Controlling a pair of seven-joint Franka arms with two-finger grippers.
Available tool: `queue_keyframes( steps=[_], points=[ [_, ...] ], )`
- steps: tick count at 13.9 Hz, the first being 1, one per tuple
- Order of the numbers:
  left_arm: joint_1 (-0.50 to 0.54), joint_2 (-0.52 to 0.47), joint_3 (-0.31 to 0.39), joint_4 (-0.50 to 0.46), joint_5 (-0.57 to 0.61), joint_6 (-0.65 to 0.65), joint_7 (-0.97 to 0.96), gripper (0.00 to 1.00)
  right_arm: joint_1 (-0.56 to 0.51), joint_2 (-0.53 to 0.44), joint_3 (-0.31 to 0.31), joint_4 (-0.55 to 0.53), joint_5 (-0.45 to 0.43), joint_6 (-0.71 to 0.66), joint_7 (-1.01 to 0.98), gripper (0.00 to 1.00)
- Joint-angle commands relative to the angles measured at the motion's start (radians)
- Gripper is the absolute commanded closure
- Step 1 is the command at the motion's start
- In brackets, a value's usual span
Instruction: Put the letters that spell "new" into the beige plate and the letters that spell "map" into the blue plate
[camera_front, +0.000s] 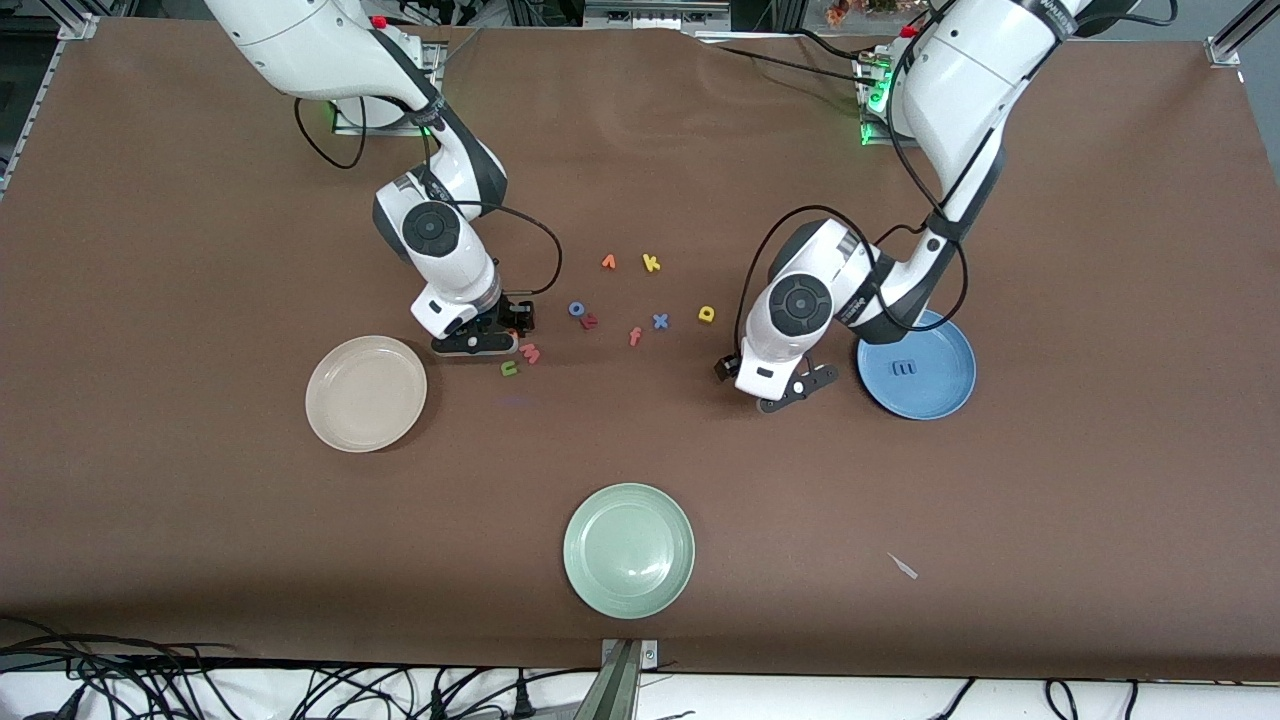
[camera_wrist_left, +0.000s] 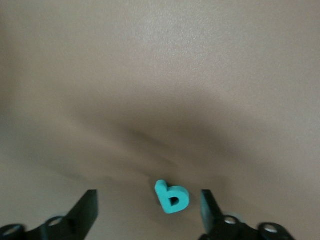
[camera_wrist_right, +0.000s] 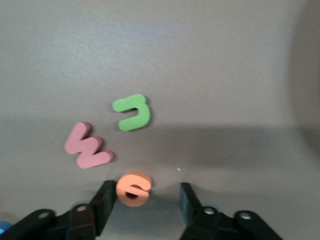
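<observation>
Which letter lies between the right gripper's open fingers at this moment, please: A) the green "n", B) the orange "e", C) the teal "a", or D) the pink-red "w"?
B: the right wrist view shows the orange "e" between the right gripper fingers, with the green "n" and the pink-red "w" lying clear of them.

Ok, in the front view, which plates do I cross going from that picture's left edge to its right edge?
Round shallow beige plate, bare → round pale green plate, nearest the front camera → round medium-blue plate, with a small periwinkle foam letter "m" lying in it.
</observation>
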Motion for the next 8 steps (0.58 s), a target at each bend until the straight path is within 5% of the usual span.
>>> queue_keyframes(
  steps=[1, 7, 8],
  points=[
    [-0.020, 0.011, 0.006, 0.014, -0.015, 0.000, -0.079, 0.25, 0.065, 0.031, -0.038, 0.040, -0.020, 0.002, 0.057, 0.39],
    [-0.040, 0.037, 0.007, 0.012, -0.015, 0.060, -0.097, 0.30, 0.100, 0.051, -0.092, 0.054, -0.046, 0.004, 0.062, 0.41],
    [-0.041, 0.040, 0.007, 0.005, -0.010, 0.060, -0.097, 0.39, 0.100, 0.051, -0.093, 0.054, -0.046, 0.004, 0.060, 0.47]
  ],
)
